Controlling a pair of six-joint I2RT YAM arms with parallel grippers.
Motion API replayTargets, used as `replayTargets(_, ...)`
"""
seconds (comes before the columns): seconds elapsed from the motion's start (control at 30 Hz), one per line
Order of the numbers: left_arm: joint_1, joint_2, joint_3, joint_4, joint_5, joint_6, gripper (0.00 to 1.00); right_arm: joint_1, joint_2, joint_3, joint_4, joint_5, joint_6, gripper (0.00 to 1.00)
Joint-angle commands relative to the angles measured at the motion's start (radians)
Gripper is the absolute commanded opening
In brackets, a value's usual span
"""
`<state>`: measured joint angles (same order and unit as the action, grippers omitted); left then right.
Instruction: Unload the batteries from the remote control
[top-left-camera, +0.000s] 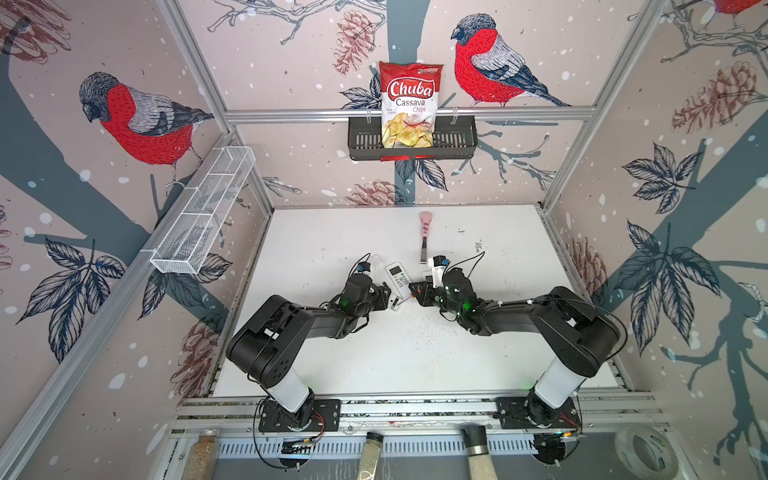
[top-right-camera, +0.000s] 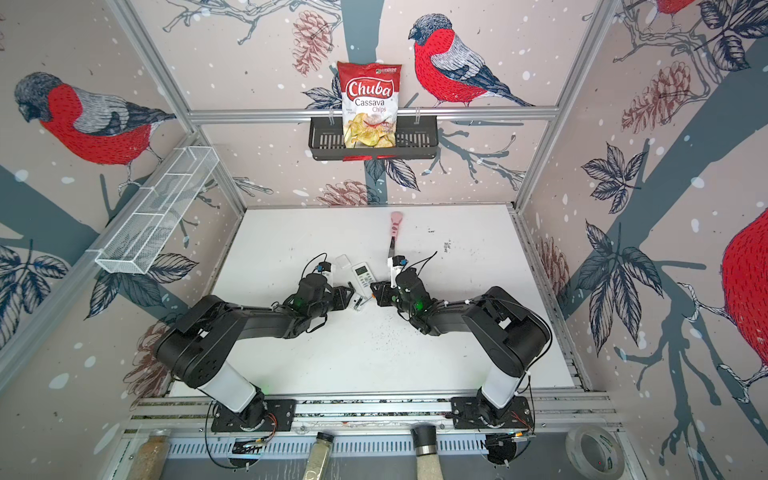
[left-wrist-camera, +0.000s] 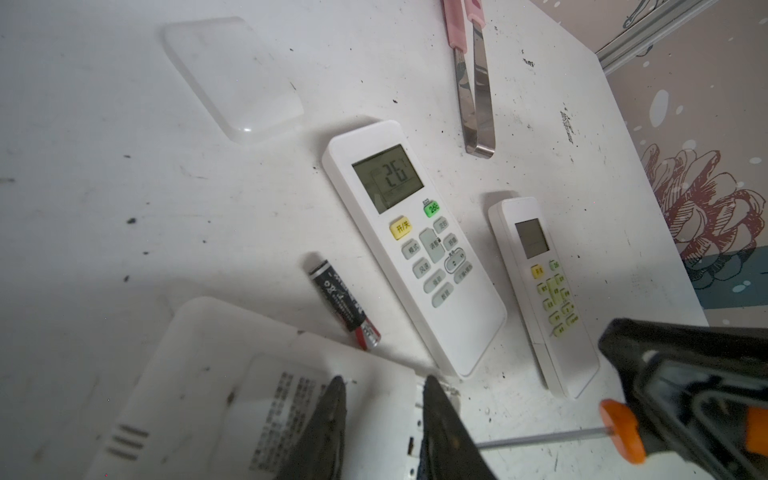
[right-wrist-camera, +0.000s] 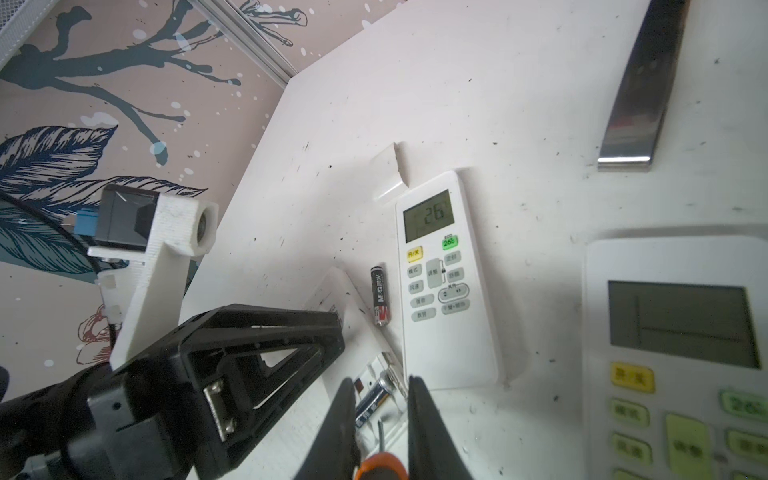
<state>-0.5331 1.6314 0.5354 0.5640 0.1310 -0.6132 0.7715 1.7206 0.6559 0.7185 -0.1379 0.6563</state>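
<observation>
My left gripper (left-wrist-camera: 384, 380) is shut on a white remote control (left-wrist-camera: 208, 395) that lies back up with its battery bay uncovered. One battery (right-wrist-camera: 374, 401) sits in that bay. My right gripper (right-wrist-camera: 381, 380) is shut on an orange-and-black-handled screwdriver (right-wrist-camera: 380, 467), whose thin shaft (left-wrist-camera: 540, 438) points into the bay beside the battery. Another battery (left-wrist-camera: 345, 303) lies loose on the table between the held remote and a face-up one. In both top views the grippers (top-left-camera: 388, 297) (top-left-camera: 415, 291) meet at mid-table.
A face-up remote (left-wrist-camera: 411, 245) with a lit display lies just beyond the loose battery. A smaller remote (left-wrist-camera: 544, 291) lies next to it. The battery cover (left-wrist-camera: 232, 79) and pink-handled tongs (left-wrist-camera: 473, 83) lie farther back. A chips bag (top-left-camera: 409, 104) hangs on the rear wall.
</observation>
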Motion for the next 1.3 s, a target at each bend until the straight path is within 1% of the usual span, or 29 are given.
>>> replayTargets(0.0,0.001,0.002,-0.003,-0.074,0.004,-0.005,0.33,0.0,0.018,0.01,0.058,-0.015,0.014,0.0)
replayTargets(0.37,0.001,0.014,0.003,-0.066,0.015,-0.005,0.33,0.0,0.033,0.057,0.055,-0.022,0.014,0.0)
replayTargets(0.77,0.002,0.002,0.001,-0.079,0.009,0.001,0.33,-0.027,0.059,0.097,0.039,-0.02,0.005,0.0)
replayTargets(1.03,0.008,-0.029,0.022,-0.109,-0.001,0.003,0.33,-0.047,0.022,0.118,0.005,-0.026,-0.006,0.0)
replayTargets(1.07,0.009,-0.04,0.03,-0.119,-0.005,0.006,0.36,-0.05,0.011,0.122,-0.01,-0.026,-0.01,0.0)
replayTargets(1.13,0.01,-0.062,0.049,-0.147,-0.017,0.015,0.45,-0.065,-0.016,0.13,-0.047,-0.025,-0.016,0.0)
replayTargets(1.17,0.01,-0.073,0.058,-0.156,-0.021,0.02,0.5,-0.074,-0.028,0.132,-0.063,-0.027,-0.018,0.0)
replayTargets(1.23,0.01,-0.099,0.084,-0.188,-0.034,0.037,0.65,-0.101,-0.057,0.131,-0.09,-0.045,-0.018,0.0)
replayTargets(1.27,0.009,-0.108,0.096,-0.203,-0.039,0.046,0.69,-0.114,-0.071,0.13,-0.102,-0.051,-0.017,0.0)
